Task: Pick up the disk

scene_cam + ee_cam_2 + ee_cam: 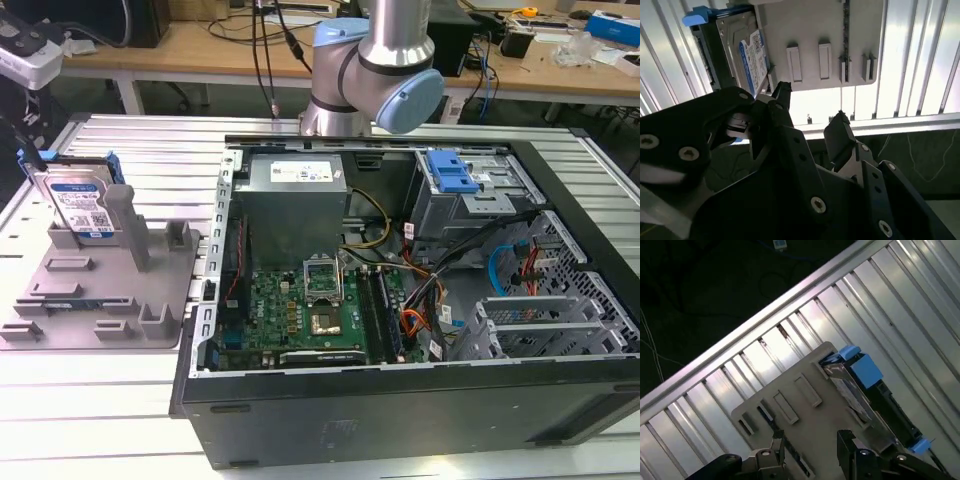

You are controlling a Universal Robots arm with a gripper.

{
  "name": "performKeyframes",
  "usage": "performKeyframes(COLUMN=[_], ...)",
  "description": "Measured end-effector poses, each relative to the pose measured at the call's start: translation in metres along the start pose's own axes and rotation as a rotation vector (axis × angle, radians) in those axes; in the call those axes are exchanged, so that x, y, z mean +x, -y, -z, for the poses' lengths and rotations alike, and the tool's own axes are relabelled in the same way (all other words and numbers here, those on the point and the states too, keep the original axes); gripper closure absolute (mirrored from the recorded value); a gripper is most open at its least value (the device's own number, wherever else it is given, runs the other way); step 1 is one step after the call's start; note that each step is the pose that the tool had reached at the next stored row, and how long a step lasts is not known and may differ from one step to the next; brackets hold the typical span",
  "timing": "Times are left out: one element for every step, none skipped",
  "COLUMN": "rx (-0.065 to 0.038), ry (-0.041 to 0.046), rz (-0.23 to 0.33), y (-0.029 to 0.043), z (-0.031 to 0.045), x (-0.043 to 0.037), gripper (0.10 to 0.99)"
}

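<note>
Both fingertips [777, 447] of the gripper [810, 442] stand apart with nothing between them, above the plate [815, 362], over its middle slots. The disk [850, 390] stands on edge at one end of the plate, off to the side of the fingertips, its top edge parallel to that end

Tool [811, 106] spread apart, empty.

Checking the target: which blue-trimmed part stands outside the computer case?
The disk, silver with a label, upright on the grey fixture plate; the blue bracket sits inside the case.
</note>
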State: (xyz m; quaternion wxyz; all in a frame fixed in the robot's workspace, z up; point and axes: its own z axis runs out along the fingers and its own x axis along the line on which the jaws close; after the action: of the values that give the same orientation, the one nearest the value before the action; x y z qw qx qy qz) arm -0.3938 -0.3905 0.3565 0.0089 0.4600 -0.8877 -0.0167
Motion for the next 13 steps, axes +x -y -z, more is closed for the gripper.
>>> performKeyframes(rx=[0.000,0.000,0.000,0.000,0.000,0.000,0.000,0.000,0.000,0.000,0.000,0.000,0.000], ry=[-0.0018,-0.0027,-0.0035,-0.0044,-0.0051,-0.0072,-0.0080,-0.0086,-0.0100,-0.0116,-0.0126,-0.0133,-0.0144], rz=[0.046,0.069,0.089,0.113,0.133,0.190,0.208,0.226,0.264,0.305,0.332,0.350,0.381], y=[0.0000,0.0000,0.0000,0.0000,0.0000,0.0000,0.0000,0.0000,0.0000,0.0000,0.0000,0.0000,0.0000], z=[-0.0001,-0.0001,-0.0001,-0.0002,-0.0002,-0.0003,-0.0003,-0.0003,-0.0004,-0.0005,-0.0005,-0.0005,-0.0006], x=[0.0000,0.0000,0.0000,0.0000,0.0000,0.0000,0.0000,0.0000,0.0000,0.0000,0.0000,0.0000,0.0000], gripper=[0.545,0.545,0.545,0.545,0.545,0.545,0.545,0.545,0.545,0.545,0.545,0.545,0.545])
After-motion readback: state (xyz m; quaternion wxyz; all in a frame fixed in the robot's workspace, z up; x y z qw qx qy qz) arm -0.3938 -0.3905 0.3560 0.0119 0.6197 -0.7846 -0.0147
